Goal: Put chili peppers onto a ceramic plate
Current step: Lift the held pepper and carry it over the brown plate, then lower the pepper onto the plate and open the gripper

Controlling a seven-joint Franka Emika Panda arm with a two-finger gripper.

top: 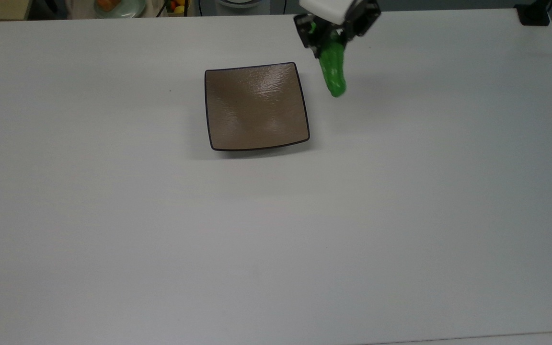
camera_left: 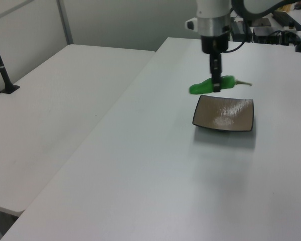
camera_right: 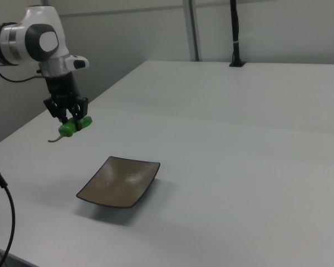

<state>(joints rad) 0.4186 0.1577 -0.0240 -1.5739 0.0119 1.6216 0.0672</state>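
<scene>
One chili pepper [top: 332,74], one ceramic plate [top: 255,106], one claw [top: 327,36].

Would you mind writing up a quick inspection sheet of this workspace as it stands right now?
Surface: white table, bare apart from the plate.
Job's things: ceramic plate flat on the table, nothing on it. Green chili pepper held in the air, off the plate's upper right corner in the top view; stem sticks out on the left view's right.
Clutter: nothing seen on the table.
Grippers: gripper shut on the chili pepper, above table level.
Cables: black cable at the right view's lower left; another runs up a post at the far edge.
Surroundings: second white table alongside; bowl and fruit beyond the top view's upper edge.
</scene>
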